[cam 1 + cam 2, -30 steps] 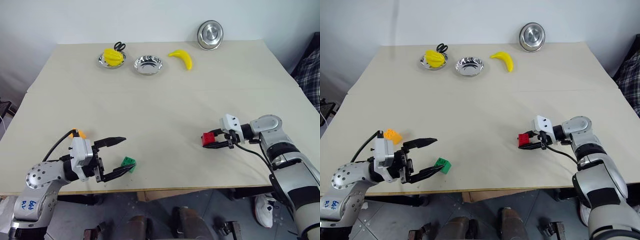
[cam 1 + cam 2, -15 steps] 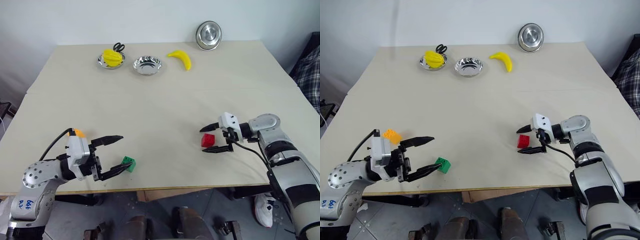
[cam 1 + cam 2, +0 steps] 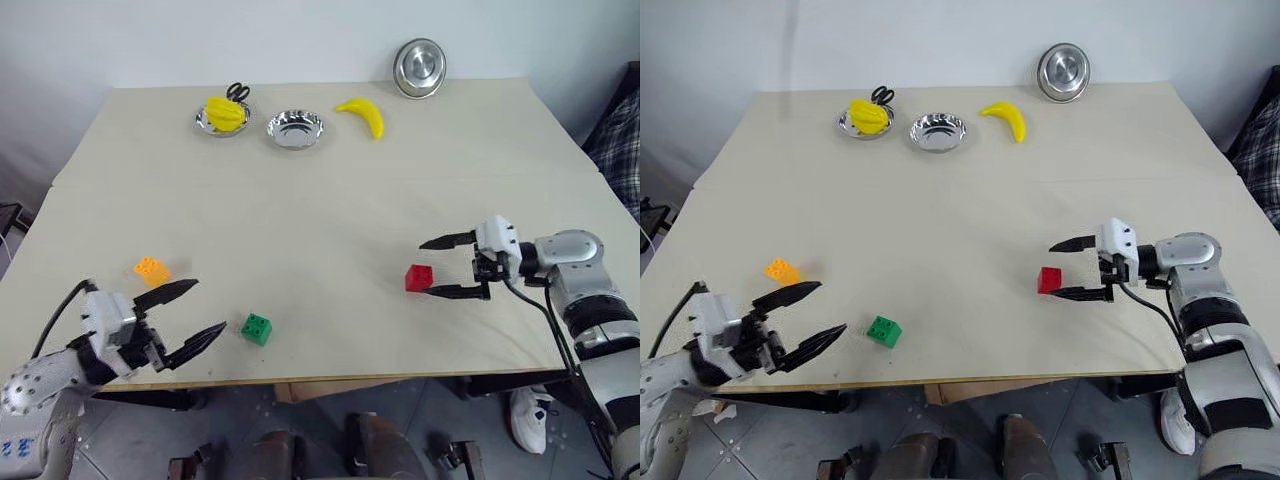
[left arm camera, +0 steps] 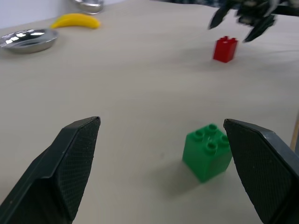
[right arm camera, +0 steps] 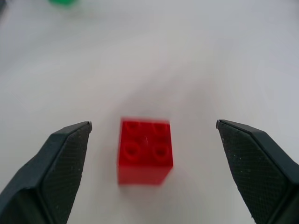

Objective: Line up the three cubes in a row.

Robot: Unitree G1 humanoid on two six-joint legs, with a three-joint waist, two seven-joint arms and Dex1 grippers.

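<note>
Left gripper [image 3: 180, 316]: at the table's near-left corner, fingers spread wide, holding nothing; it sits apart from the green cube, which lies beyond its tips.
Orange cube [image 3: 151, 269]: near the table's left edge, set a little back from the front edge, well apart from the other two.
Green cube [image 3: 256, 328]: close to the front edge, left of centre, studs up, resting free on the table [image 3: 320, 200].
Red cube [image 3: 418, 277]: right of centre, farther from the front edge than the green one, studs up, standing free.
Right gripper [image 3: 446, 267]: just to the right of the red cube, fingers gaping wide with nothing between them, tips not touching the cube.
Step in hand: the red cube looks set down; the three cubes are spread in a loose zigzag, not yet a row.
Next move: likely bring the orange or green cube into line with the red one, with a fresh grasp square across a cube's sides.
Far edge: two round metal dishes [image 3: 295, 129], a banana [image 3: 363, 116], and a third dish [image 3: 419, 69] propped against the wall, all well away.
</note>
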